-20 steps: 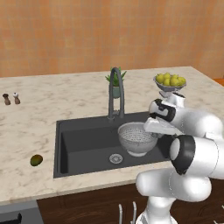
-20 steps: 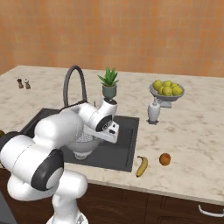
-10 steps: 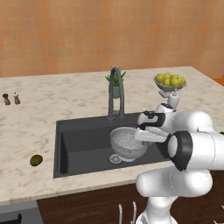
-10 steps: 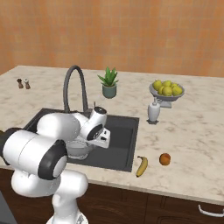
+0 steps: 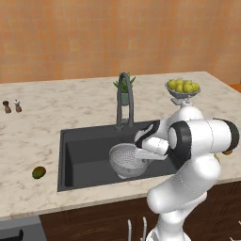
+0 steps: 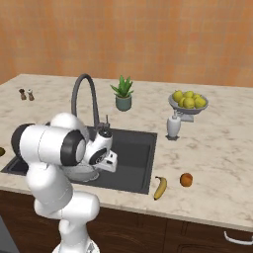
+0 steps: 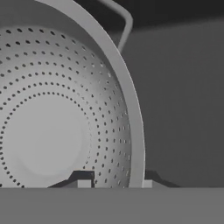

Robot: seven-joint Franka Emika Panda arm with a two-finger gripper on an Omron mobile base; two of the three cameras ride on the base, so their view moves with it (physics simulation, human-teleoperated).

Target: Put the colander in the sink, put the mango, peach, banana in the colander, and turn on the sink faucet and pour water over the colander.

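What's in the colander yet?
Empty. The colander shows bare perforated metal; banana, peach and mango lie on the counter.

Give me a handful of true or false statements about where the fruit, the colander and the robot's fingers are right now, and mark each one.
1. The colander is inside the sink. True.
2. The banana lies in the colander. False: it lies on the counter beside the peach.
3. The fingers straddle the colander's rim. True: one sits inside the rim, one outside.
4. Water pours from the sink faucet. False: no stream is visible.
5. The mango rests on the counter left of the sink in the left base view. True.
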